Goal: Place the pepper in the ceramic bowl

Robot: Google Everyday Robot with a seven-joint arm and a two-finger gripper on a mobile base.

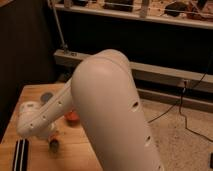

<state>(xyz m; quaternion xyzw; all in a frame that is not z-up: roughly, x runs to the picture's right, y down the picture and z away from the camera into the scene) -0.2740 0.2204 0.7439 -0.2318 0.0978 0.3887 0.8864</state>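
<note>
The pepper shows as a small orange piece low over the wooden table, at the front left. My gripper hangs from the white wrist straight down onto it and is shut on it; the wrist hides most of the fingers and the rest of the pepper. The ceramic bowl, red-orange, stands on the table just right of and behind the gripper, partly covered by my forearm. My large white upper arm fills the middle of the view.
A small blue-grey cup stands at the back of the wooden table. A black-and-white striped thing lies near the table's front left edge. A dark shelf unit and cables on the floor are behind and right.
</note>
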